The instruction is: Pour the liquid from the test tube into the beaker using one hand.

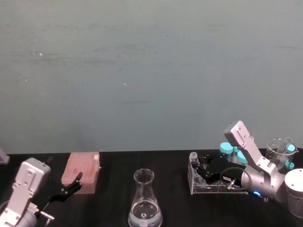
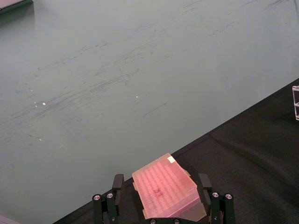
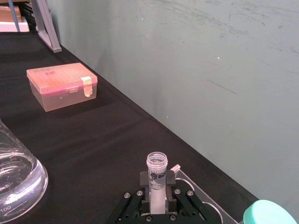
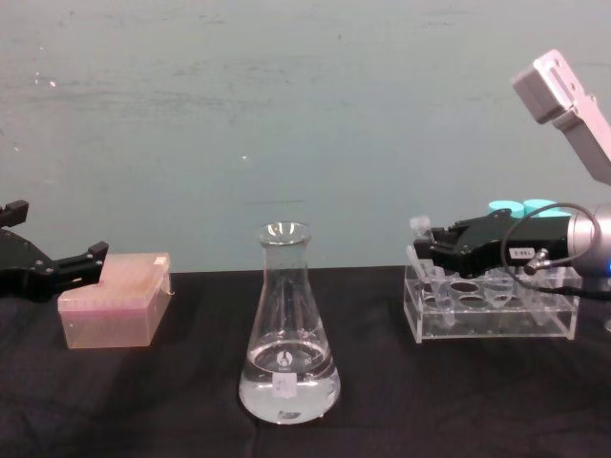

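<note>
Reaching over the black bench before a teal wall, the right pincer clamps the test tube; left pincer apart.

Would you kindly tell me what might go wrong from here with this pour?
The test tube stands open-topped in the right gripper at the rack; tilting it early could spill its contents.
The beaker has a narrow neck, so an offset pour may miss.
Teal-capped tubes stand close behind the gripper and could get knocked.
The left gripper is parked by the pink box.
</note>
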